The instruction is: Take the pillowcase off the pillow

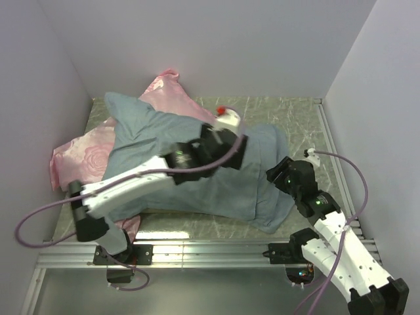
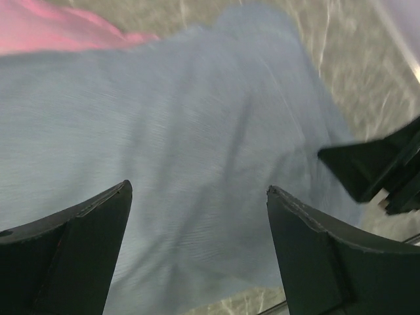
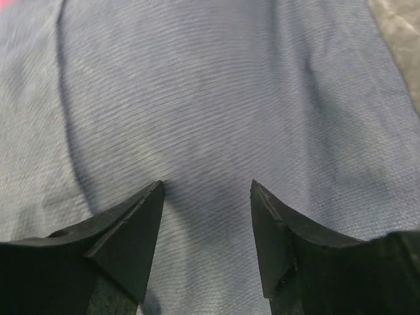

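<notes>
At the far left of the table [image 1: 295,115], a shiny pink pillow [image 1: 82,154] lies partly under the blue-grey pillowcase [image 1: 216,187]. The pillowcase is spread across the middle of the table, puffy and wrinkled. The left gripper [image 2: 198,190] hangs over its middle with fingers wide apart and nothing between them. At the pillowcase's right end, the right gripper [image 3: 207,186] sits low over the cloth, fingers apart too, pinching nothing.

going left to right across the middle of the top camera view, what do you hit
pink pillow → pillowcase → right end effector
</notes>
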Robot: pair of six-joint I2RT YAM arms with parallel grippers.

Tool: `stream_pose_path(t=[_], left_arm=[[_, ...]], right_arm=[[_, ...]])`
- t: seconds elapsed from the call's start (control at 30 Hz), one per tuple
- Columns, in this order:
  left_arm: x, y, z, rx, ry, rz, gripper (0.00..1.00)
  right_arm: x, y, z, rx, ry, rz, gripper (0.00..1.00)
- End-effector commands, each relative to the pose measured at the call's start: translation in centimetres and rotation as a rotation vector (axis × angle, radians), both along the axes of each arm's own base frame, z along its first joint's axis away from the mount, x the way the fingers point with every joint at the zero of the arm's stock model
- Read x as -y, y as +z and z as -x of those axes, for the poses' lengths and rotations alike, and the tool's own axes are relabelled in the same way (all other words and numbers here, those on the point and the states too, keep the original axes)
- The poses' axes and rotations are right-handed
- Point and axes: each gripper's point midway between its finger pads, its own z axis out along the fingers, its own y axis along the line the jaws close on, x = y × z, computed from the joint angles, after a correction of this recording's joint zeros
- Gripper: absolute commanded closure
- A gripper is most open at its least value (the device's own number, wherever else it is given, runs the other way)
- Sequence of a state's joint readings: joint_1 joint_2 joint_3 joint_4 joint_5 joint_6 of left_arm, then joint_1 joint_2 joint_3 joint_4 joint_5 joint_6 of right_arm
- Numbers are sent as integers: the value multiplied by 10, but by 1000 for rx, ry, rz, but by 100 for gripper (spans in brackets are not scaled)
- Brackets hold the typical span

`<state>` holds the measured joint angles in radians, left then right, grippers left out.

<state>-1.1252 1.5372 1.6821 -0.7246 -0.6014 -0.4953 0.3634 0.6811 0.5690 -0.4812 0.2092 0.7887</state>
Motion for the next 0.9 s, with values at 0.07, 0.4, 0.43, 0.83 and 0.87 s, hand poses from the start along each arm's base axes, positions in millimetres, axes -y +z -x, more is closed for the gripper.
stream_pose_path(t=[0.07,0.4,0.43,0.83,0.87], left_arm=[[58,-41,13,24,13,-81,9],[104,-88,10,25,30,-228,9],[106,-96,10,21,29,-246,9],[90,-108,5,13,74,-254,100],[86,-110,3,9,77,-253,100]], right_arm=[[13,13,-3,75,-51,-103,33],[27,18,1,87,-63,-146,28],[28,19,1,90,-61,-153,28],[14,25,-1,122,31,-192,28],[10,25,-1,118,57,-202,28]])
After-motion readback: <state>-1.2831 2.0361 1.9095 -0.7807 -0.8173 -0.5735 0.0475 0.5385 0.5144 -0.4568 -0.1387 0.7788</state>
